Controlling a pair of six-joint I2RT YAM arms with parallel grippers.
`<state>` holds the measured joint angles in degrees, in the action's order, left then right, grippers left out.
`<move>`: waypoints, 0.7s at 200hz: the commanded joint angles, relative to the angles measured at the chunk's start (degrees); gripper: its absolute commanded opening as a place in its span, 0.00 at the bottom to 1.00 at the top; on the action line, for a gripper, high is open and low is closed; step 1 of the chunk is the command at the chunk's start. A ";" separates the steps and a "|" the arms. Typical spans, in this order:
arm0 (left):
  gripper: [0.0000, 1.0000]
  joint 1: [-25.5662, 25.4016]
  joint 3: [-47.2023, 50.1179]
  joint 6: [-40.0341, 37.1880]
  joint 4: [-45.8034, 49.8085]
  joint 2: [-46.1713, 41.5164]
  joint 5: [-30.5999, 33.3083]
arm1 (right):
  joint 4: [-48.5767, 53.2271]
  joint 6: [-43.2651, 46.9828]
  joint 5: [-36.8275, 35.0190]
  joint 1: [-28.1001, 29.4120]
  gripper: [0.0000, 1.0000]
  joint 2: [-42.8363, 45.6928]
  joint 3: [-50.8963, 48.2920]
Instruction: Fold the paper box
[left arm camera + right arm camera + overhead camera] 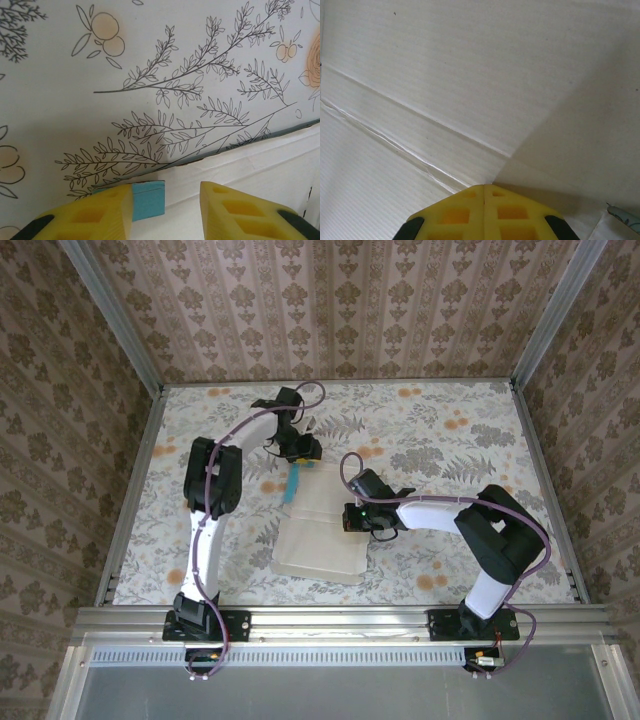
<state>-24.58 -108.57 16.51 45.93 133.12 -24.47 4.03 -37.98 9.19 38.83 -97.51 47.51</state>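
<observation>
Light, thin and easily creased, the paper box [318, 530] lies off-white side up mid-desk [450, 440], right claw [484, 190] pressed together over its panel, left claw [165, 194] spread around the raised turquoise flap [148, 199], probably the best edge to pinch.

The left hand [167, 202] hangs close over the desk [60, 110], a pale surface printed with grey leafy sprigs and orange blooms. Its two yellow ribbed fingers [100, 217] stand apart. Between them rises a small turquoise-blue flap [148, 200] of the thin card paper box [260, 165], touching the finger on the picture's left and clear of the other. The box's off-white, creased inner face spreads across the lower right.
</observation>
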 commanded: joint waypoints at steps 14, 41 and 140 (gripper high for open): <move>0.39 -0.89 -2.23 -1.81 5.29 2.33 2.06 | 2.72 -0.49 -1.85 -0.09 0.00 -1.80 -1.19; 0.39 -1.17 -2.57 -2.16 7.09 3.26 3.32 | 2.99 -0.49 -2.16 -0.08 0.00 -1.72 -1.01; 0.35 -3.99 -6.84 -3.94 12.12 6.77 7.16 | 2.29 -0.96 -2.07 0.10 0.00 -1.54 -1.45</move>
<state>-27.20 -115.79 13.63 53.30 136.79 -17.10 4.05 -37.98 9.19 38.83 -97.51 47.51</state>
